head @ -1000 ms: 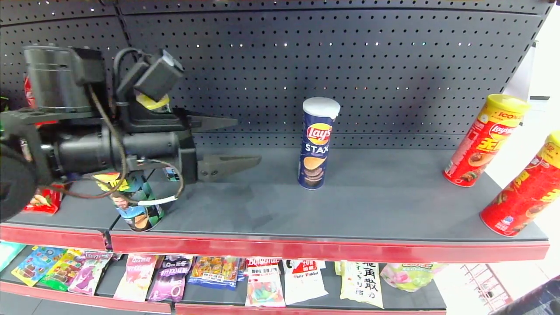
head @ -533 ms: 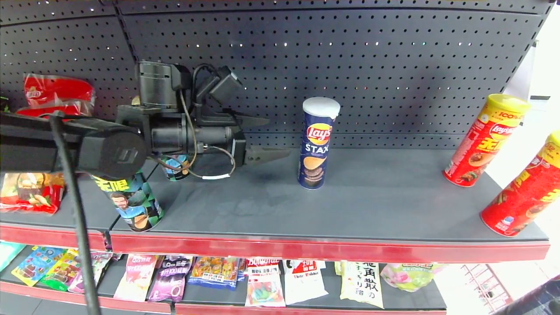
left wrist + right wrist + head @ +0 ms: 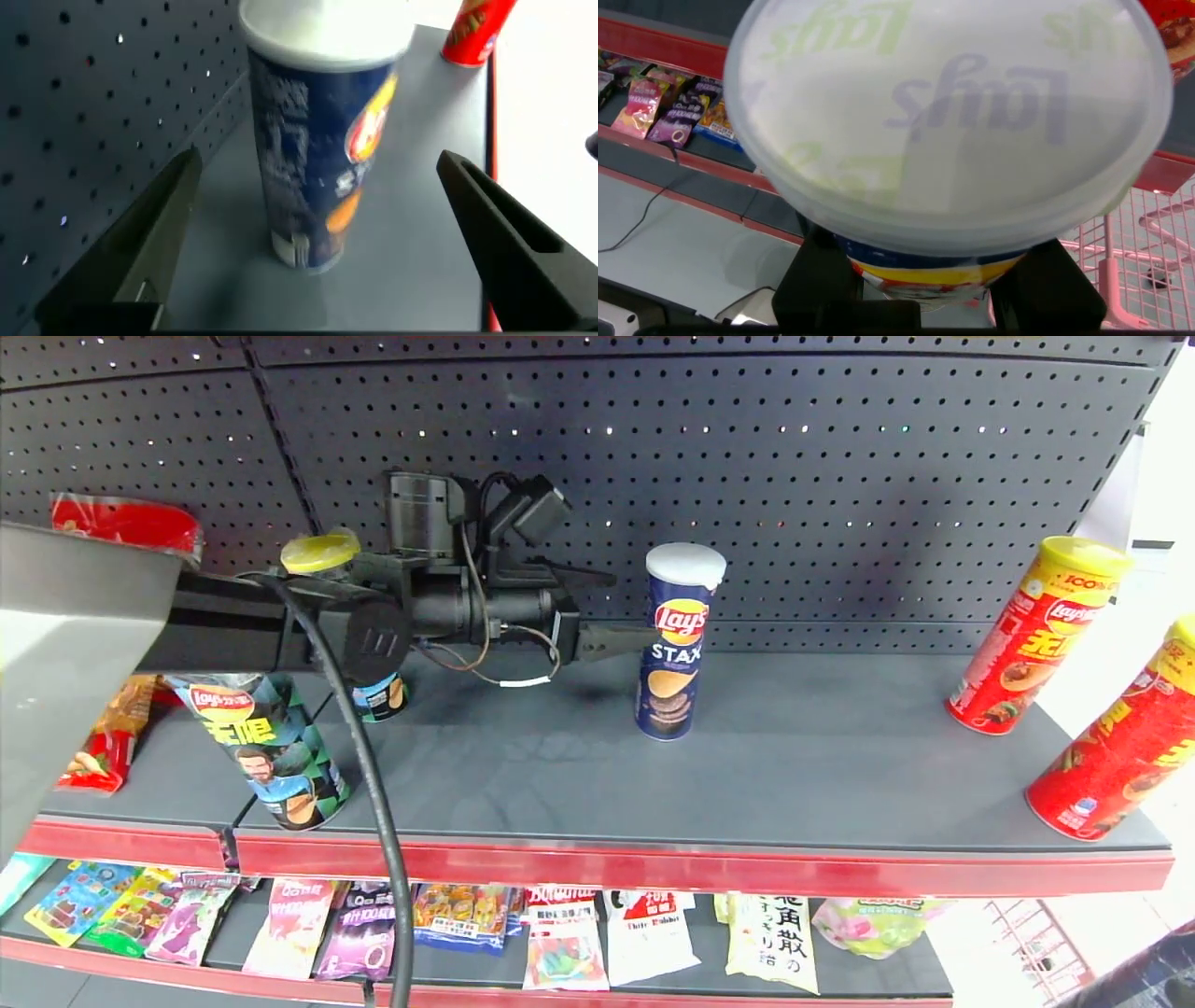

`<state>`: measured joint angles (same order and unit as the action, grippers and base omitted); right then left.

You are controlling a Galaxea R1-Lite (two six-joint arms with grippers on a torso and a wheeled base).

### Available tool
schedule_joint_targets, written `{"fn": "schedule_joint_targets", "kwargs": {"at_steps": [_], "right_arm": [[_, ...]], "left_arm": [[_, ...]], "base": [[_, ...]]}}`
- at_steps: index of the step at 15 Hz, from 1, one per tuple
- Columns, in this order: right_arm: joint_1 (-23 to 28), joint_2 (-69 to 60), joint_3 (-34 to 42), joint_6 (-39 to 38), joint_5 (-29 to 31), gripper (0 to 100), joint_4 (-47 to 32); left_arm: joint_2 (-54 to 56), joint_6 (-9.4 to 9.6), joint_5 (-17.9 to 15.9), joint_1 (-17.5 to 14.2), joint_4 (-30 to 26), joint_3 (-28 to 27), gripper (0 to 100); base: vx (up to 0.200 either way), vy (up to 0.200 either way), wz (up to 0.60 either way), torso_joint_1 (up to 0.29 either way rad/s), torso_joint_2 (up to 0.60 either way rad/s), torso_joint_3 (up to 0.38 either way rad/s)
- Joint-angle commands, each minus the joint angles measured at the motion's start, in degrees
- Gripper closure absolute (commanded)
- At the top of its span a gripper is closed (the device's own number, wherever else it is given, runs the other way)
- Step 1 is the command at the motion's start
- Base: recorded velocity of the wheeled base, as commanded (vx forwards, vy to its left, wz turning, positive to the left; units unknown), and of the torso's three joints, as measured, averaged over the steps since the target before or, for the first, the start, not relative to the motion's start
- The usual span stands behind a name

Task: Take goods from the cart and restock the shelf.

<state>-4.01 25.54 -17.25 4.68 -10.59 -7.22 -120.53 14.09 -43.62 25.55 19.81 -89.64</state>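
Dark grey metal shelf (image 3: 747,775) with red front lip, backed by perforated panel (image 3: 794,476). Upright at mid-shelf, toward the far side: blue cylindrical chip can with white plastic lid (image 3: 674,644). Left gripper (image 3: 627,609) spread wide, fingers flanking that can from the left, apart from it. Right gripper (image 3: 938,294) clamped on yellow-and-blue chip can with clear plastic lid (image 3: 948,121), near pink wire cart (image 3: 1158,252)

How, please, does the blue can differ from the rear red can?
The blue can has a white lid, the rear red can a yellow one. The blue can stands centrally, just before the open left pincer; the red can sits free at the right. Both are tall tubes.
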Motion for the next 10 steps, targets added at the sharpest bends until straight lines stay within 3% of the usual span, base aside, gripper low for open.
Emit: {"fn": "schedule_joint_targets", "kwargs": {"at_steps": [1, 3, 10], "right_arm": [[-0.03, 0.12, 0.02, 0.06, -0.04, 100, 0.01], [-0.03, 0.12, 0.02, 0.06, 0.05, 100, 0.01], [-0.03, 0.04, 0.11, -0.02, 0.13, 100, -0.08]], "left_arm": [[-2.43, -0.29, 0.02, 0.9, -0.03, -2.21, 0], [-3.13, -1.61, 0.02, 1.96, -0.74, -3.97, 0], [-7.97, -1.7, -0.5, 2.93, -5.31, -12.93, 0]], "base": [[0.0, 0.0, 0.0, 0.0, 0.0, 0.0], [0.0, 0.0, 0.0, 0.0, 0.0, 0.0], [0.0, 0.0, 0.0, 0.0, 0.0, 0.0]]}}
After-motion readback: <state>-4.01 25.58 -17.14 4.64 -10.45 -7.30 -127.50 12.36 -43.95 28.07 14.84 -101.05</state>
